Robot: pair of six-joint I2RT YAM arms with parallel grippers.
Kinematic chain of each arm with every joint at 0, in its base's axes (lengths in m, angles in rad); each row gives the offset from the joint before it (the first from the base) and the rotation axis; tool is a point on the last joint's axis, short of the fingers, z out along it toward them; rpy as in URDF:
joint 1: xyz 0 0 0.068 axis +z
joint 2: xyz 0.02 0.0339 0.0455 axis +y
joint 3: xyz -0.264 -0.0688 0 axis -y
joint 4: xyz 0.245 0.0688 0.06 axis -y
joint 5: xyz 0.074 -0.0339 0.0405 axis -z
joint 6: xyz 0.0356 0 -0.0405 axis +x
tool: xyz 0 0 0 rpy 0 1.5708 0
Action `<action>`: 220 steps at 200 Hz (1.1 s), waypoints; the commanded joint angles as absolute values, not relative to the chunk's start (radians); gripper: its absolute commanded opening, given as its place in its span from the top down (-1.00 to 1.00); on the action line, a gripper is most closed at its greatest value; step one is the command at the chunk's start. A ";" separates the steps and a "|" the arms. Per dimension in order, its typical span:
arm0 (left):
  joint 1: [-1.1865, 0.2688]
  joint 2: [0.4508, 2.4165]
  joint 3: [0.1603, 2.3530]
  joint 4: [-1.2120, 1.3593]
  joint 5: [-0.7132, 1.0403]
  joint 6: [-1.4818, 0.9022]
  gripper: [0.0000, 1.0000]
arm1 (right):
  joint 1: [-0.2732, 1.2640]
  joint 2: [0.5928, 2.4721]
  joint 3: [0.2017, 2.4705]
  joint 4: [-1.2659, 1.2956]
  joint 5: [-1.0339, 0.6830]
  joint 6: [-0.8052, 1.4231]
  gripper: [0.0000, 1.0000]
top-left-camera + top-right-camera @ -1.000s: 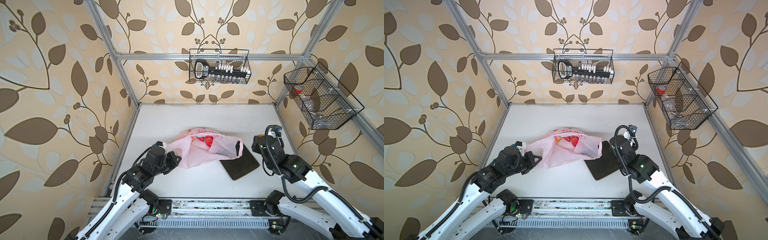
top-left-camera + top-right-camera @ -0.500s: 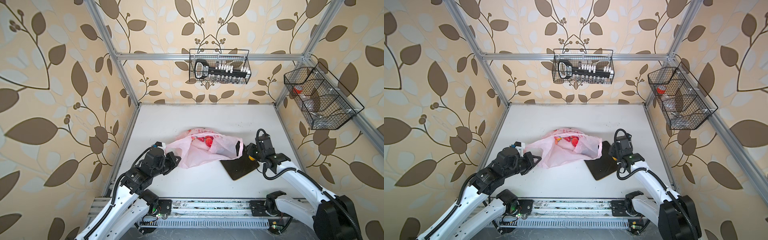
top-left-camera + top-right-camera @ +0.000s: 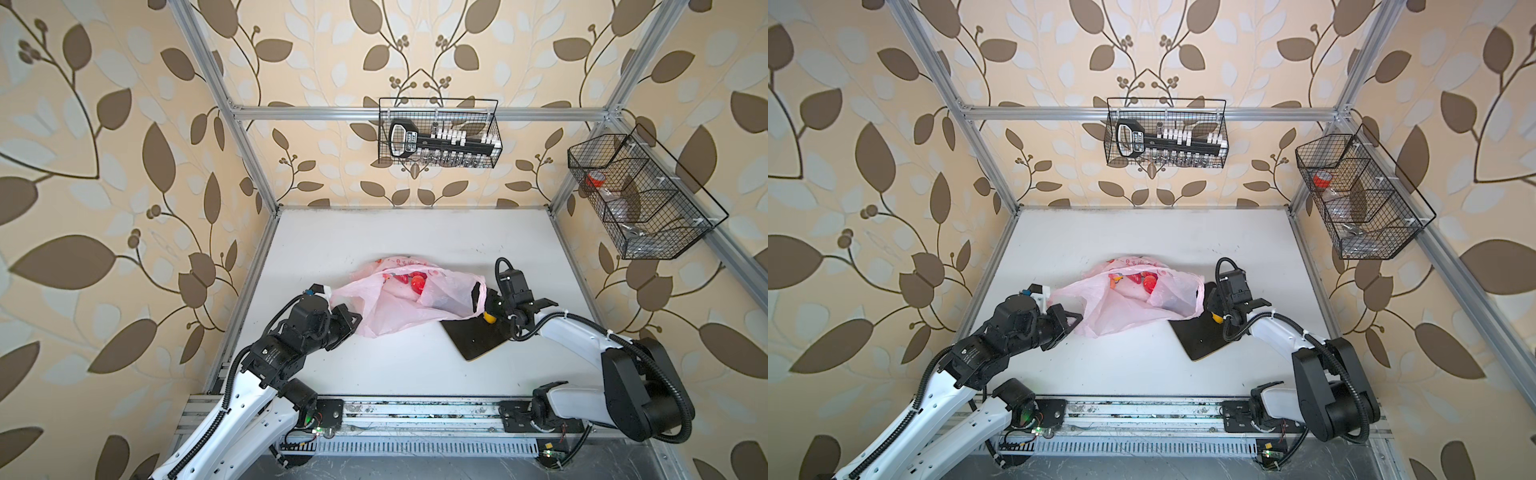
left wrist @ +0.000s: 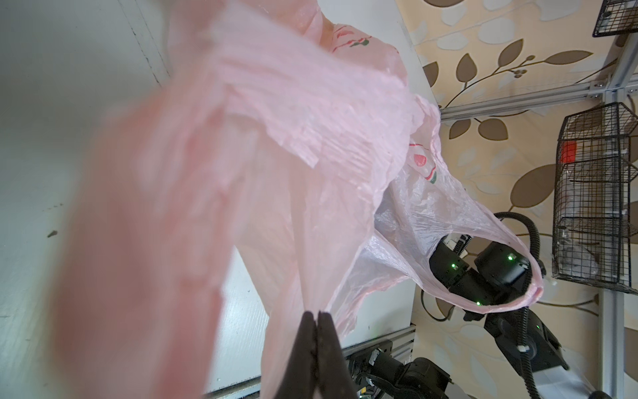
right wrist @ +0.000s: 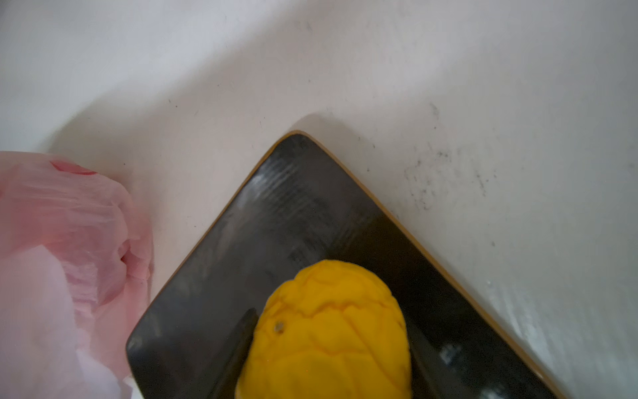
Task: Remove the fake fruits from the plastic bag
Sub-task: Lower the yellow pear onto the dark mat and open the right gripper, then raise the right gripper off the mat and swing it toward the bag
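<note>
Nearest the front rail (image 3: 415, 409), the left gripper (image 4: 317, 314) is clenched on an edge of the plastic bag (image 3: 399, 307) and the right gripper (image 3: 492, 309) grasps a yellow knobbed fruit (image 5: 328, 328) over the dark tray (image 3: 473, 343), while the bag lies long axis left-right, mouth toward the right arm, red fruits (image 3: 417, 284) half hidden inside, its far red lettering (image 3: 405, 262) unreadable

- The plastic bag (image 3: 399, 309) lies in the middle of the table (image 3: 415, 232), with its mouth turned to the right.
- The tray (image 3: 473, 340) sits just right of the bag and nearer the front. The bag's right edge overlaps the tray's far-left side.
- Fake fruits (image 3: 417, 283) rest inside the bag, toward its far side.
- The left gripper (image 4: 316, 315) pinches the bag's film at its left end.
- The right gripper (image 3: 490, 311) hangs over the tray, just right of the bag's mouth, with a knobbed fruit (image 5: 328, 328) between its jaws.
- One wire basket (image 3: 386, 154) hangs on the back wall and a second basket (image 3: 665, 235) on the right wall.
</note>
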State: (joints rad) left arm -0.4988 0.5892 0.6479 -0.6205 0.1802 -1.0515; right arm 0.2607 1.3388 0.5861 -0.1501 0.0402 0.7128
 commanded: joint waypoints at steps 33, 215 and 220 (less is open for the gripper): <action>-0.511 0.589 0.647 -0.620 0.182 -1.049 1.00 | 0.269 1.372 0.584 -0.120 0.043 0.683 -0.33; -0.511 0.583 0.629 -0.593 0.194 -1.046 1.00 | 0.292 0.784 0.967 -0.514 0.005 0.506 -0.27; -0.511 0.583 0.629 -0.591 0.196 -1.046 1.00 | 0.314 0.795 0.986 -0.506 -0.013 0.512 -0.23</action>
